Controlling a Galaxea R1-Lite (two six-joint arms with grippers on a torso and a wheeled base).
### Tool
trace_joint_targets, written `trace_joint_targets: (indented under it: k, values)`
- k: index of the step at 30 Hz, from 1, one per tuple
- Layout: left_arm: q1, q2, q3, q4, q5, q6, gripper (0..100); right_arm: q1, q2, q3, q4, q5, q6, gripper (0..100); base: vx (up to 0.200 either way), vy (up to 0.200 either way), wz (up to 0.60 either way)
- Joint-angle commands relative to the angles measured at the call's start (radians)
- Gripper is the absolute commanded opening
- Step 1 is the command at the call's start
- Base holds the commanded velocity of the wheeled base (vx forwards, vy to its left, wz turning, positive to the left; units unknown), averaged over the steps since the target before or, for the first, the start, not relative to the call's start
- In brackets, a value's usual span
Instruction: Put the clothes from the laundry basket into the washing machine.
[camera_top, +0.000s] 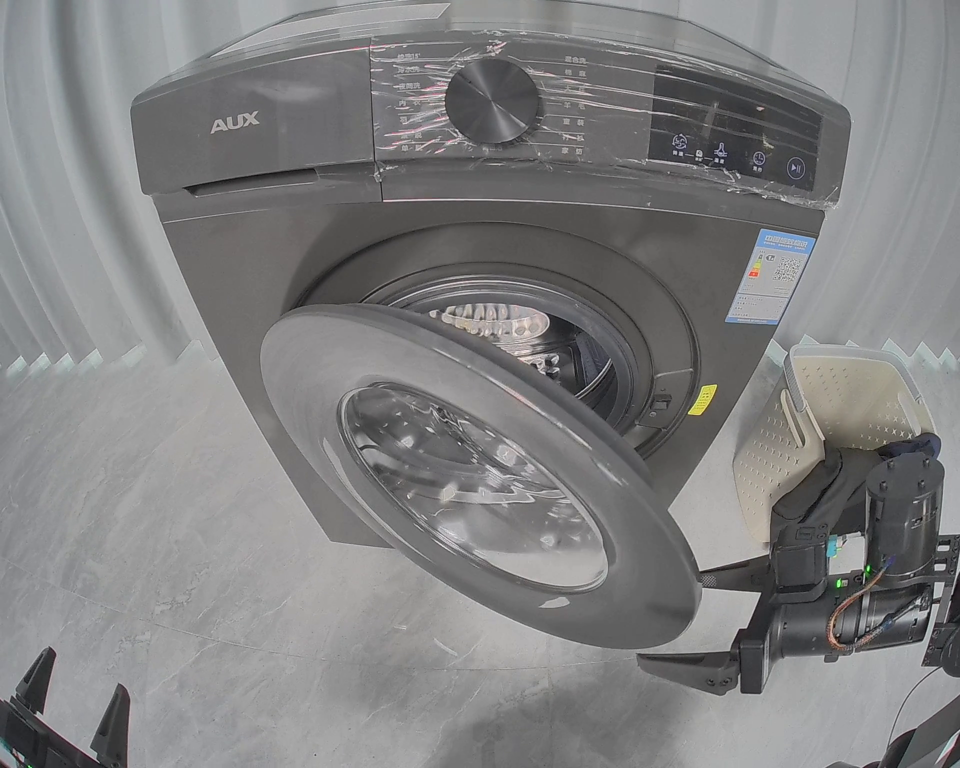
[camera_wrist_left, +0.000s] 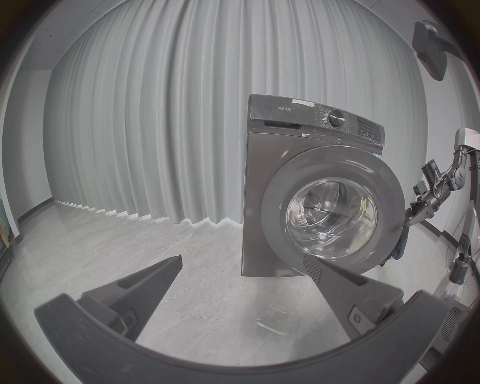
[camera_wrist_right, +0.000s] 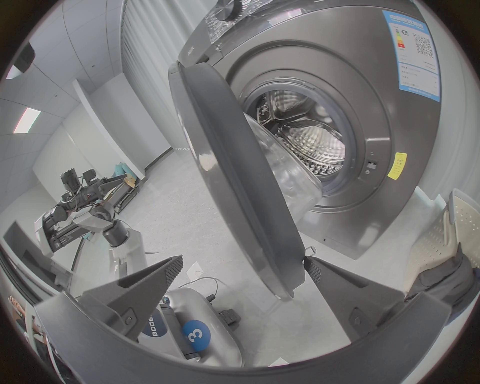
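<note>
Clothes (camera_top: 822, 487) in laundry basket (camera_top: 852, 398)

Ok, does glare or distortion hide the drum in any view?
Head view: fisheye bows the washer, the door glass mirrors the room, and the drum is visible above it. Left wrist view: the door covers the drum, its glass streaked with reflections. Right wrist view: dark corners, drum evenly lit and partly hidden by the door.

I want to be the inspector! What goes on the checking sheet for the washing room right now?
Surface: grey marbled floor.
Job's things: washing machine, door open; laundry basket beside it, dark clothes in it.
Clutter: nothing seen.
Grippers: left gripper open, low over the floor; right gripper open at the door's edge.
Cables: thin cable on the floor.
Surroundings: pleated curtain behind.
</note>
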Motion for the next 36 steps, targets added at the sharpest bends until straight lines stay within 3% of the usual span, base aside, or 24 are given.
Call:
trace_joint_targets:
  k: [1,11,16,18,28,36]
  values:
    - [0.001,-0.018,0.013,0.0,0.0,-0.001,100,0.022,-0.018,0.007,-0.002,0.004,0.003,100,0.0,0.0,0.0]
    - [0.001,-0.018,0.013,0.0,0.0,0.0,100,0.002,-0.168,0.041,0.001,0.007,0.028,100,0.0,0.0,0.0]
    - [-0.001,-0.018,0.013,0.0,0.0,0.0,100,-0.009,-0.303,0.064,0.015,0.008,0.087,100,0.0,0.0,0.0]
    - [0.001,-0.018,0.013,0.0,0.0,0.0,100,-0.058,-0.327,0.059,0.018,0.011,0.103,100,0.0,0.0,0.0]
    - [-0.001,-0.018,0.013,0.0,0.0,0.0,100,-0.254,-0.168,-0.013,0.009,0.007,0.097,100,0.0,0.0,0.0]
    - [0.001,-0.018,0.013,0.0,0.0,0.0,100,-0.242,0.012,-0.019,-0.028,-0.053,0.095,100,0.0,0.0,0.0]
